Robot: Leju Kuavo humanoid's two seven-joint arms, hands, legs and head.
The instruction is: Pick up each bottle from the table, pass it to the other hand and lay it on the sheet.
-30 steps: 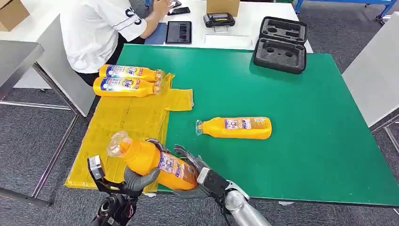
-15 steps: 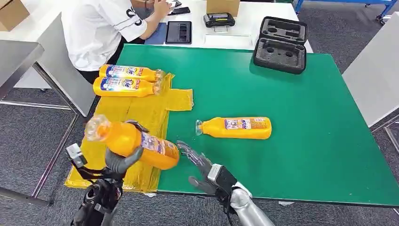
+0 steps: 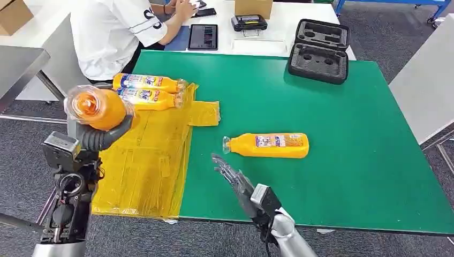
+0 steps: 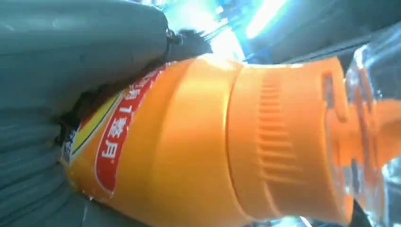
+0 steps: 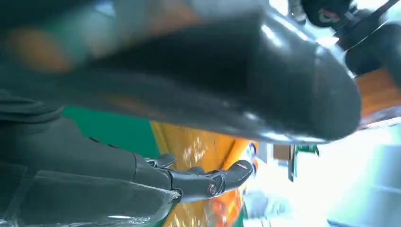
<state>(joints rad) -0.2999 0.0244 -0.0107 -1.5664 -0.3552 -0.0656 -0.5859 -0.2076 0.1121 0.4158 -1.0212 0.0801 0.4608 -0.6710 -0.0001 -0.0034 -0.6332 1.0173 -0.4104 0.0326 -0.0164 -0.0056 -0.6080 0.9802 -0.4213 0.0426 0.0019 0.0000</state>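
Observation:
My left hand (image 3: 101,136) grips an orange bottle (image 3: 96,108) with a clear cap, raised above the left edge of the yellow sheet (image 3: 147,160), cap end toward the camera. Up close in the left wrist view the same bottle (image 4: 227,142) lies against my left hand (image 4: 71,71). Two more orange bottles (image 3: 147,83) (image 3: 152,99) lie side by side at the sheet's far end. Another orange bottle (image 3: 267,145) lies on its side on the green table (image 3: 321,107). My right hand (image 3: 231,178) hovers open over the table's near edge, its fingers (image 5: 208,182) stretched out and holding nothing.
A black foam-lined case (image 3: 319,51) sits open at the table's far right. A person in a white shirt (image 3: 112,32) sits at the far left by a white desk with a tablet (image 3: 203,37) and small devices. Grey tables flank both sides.
The bottle stayed in my left hand. My left hand has lifted it up and leftward, tipping the cap toward the camera. My right hand has moved away from it, still open.

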